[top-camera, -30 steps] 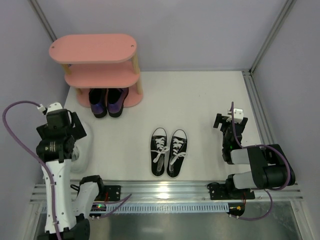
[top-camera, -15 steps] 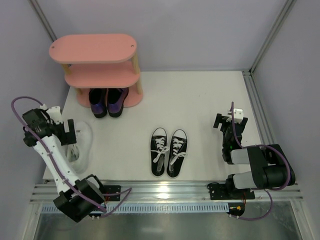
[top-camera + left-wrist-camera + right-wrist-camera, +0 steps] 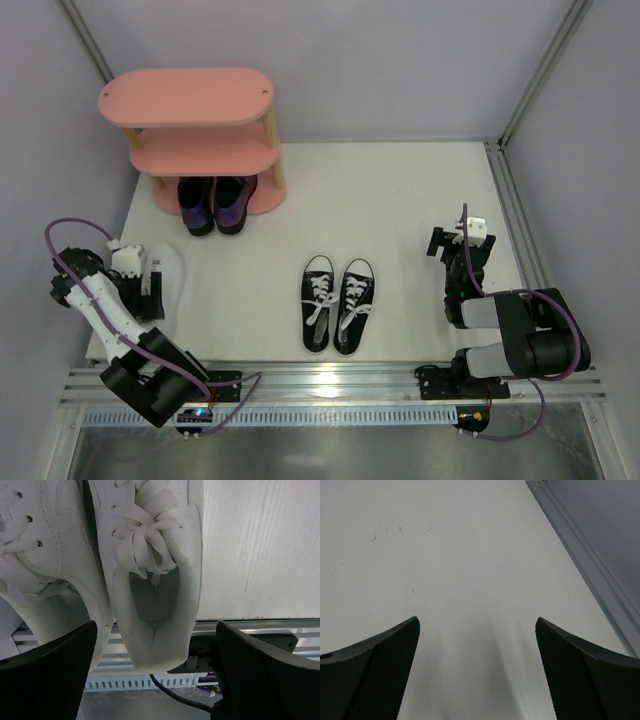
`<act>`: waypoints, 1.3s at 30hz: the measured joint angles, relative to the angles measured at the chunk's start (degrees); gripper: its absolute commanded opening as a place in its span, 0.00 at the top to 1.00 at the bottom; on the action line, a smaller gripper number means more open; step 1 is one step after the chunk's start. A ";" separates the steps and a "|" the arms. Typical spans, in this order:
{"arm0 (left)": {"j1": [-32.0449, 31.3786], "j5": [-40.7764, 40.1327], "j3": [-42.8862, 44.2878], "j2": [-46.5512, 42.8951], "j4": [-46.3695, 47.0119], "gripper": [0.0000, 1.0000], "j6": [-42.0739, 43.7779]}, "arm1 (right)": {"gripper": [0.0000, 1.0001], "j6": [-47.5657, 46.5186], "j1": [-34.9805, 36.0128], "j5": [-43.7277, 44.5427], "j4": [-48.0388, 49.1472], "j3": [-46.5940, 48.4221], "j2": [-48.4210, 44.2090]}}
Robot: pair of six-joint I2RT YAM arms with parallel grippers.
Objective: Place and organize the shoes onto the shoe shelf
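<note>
A pair of white sneakers [image 3: 172, 272] lies at the table's near left; in the left wrist view the heel of one white sneaker [image 3: 155, 595] points at the camera, its mate [image 3: 45, 555] beside it. My left gripper [image 3: 148, 285] [image 3: 156, 672] is open, its fingers [image 3: 50, 675] standing either side of that heel, apart from it. Black canvas sneakers [image 3: 337, 303] sit side by side mid-table. Dark purple shoes [image 3: 215, 205] rest on the bottom board of the pink shoe shelf [image 3: 190, 97]. My right gripper [image 3: 460, 245] [image 3: 477, 670] is open over bare table.
An aluminium rail [image 3: 330, 380] runs along the near edge, with a slotted cable duct [image 3: 125, 682] just behind the white heel. A second rail [image 3: 515, 215] borders the right side. Grey walls close in left, back and right.
My left arm has swung down and back from a raised pose to a low one over the white sneakers. The right arm and all shoes have stayed put.
</note>
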 measured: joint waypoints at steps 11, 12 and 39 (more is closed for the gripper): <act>2.12 -1.66 -2.99 1.51 6.05 0.02 -3.34 | 0.03 0.02 0.00 0.00 0.02 0.00 0.00; 2.12 -1.40 -2.80 1.09 6.32 0.02 -3.43 | 0.03 0.00 0.00 0.00 0.02 0.00 0.00; 0.48 -4.37 -4.04 17.11 16.63 1.00 -6.60 | 0.03 0.00 -0.02 0.00 0.00 0.00 0.00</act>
